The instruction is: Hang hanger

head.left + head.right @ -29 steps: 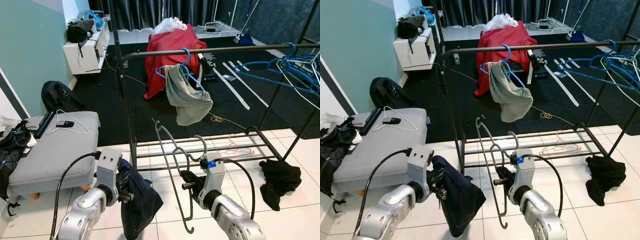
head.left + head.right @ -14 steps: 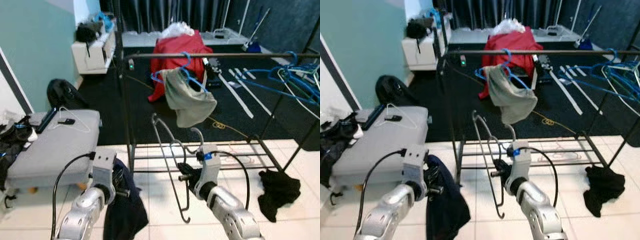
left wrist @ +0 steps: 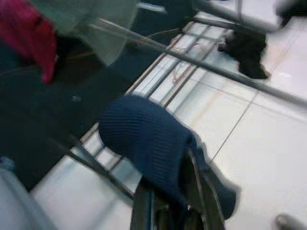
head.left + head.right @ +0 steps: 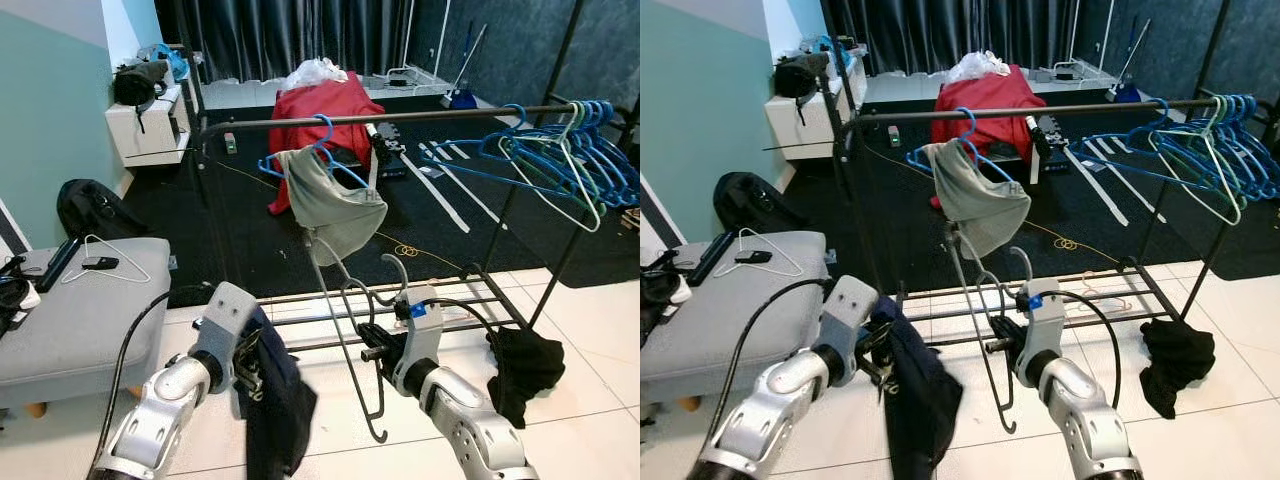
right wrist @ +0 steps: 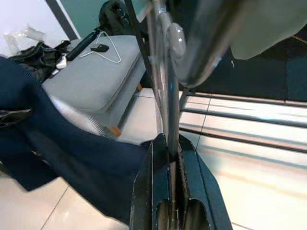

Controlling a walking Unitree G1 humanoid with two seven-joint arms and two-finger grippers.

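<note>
1. Rail: one black metal clothes rack carries one blue hanger with grey cloth and several, perhaps six, bare blue plastic hangers.
2. One dark navy knitted garment hangs pinched in the left gripper.
3. One grey wire hanger, below the rail, is clamped in the right gripper.

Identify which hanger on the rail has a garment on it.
The lone blue hanger near the rail's left end, carrying a grey garment; the blue hangers bunched at the right end are bare.
</note>
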